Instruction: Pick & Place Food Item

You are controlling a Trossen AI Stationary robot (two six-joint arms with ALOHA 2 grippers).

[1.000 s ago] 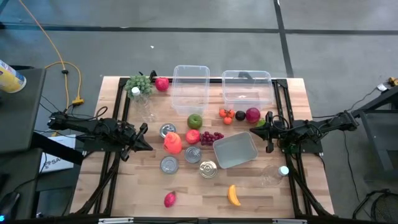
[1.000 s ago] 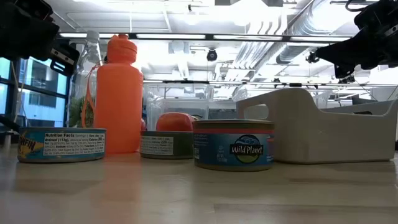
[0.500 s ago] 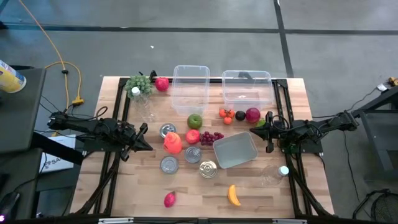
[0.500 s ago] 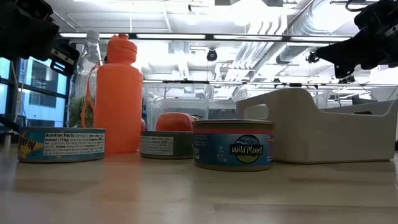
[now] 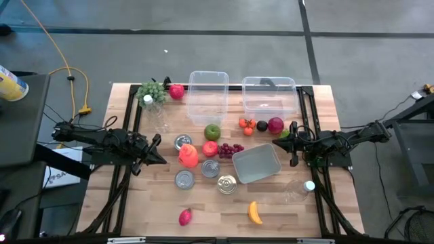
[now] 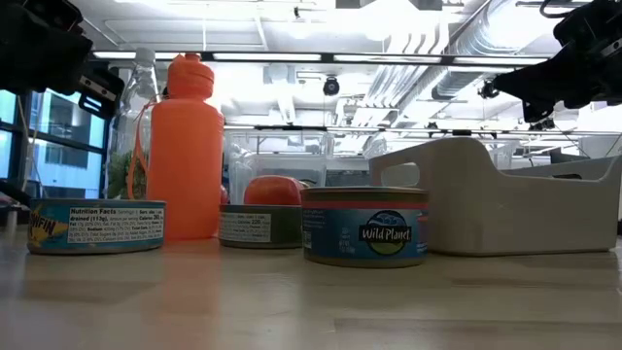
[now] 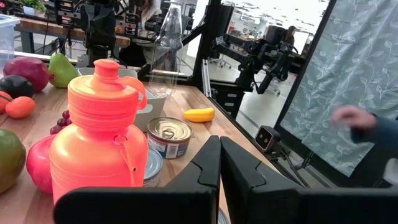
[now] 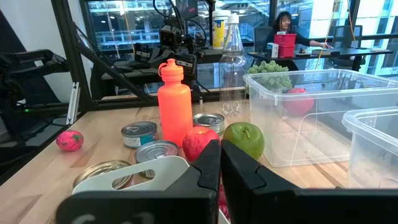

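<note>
Grey concrete floor (image 5: 203,47) is seen around the wooden surface (image 5: 285,217); ceiling pipes (image 6: 466,58) and large windows (image 8: 124,15) are shown beyond.

A wooden desk (image 5: 135,203) fills the middle of the frame, with a dark arm reaching in from either side. The left pincer (image 5: 157,158) sits closed at the desk's left edge, beside an orange bottle (image 5: 188,155). The right pincer (image 5: 294,144) is closed too, just right of a pale grey tray (image 5: 257,164). Two clear tubs (image 5: 207,95) stand along the top edge. Between them and the tray lie a green apple (image 5: 212,131), a red apple (image 5: 210,148) and purple grapes (image 5: 232,149). Three tins (image 5: 184,179) sit lower down, and a banana (image 5: 255,213) lies near the bottom edge.
</note>
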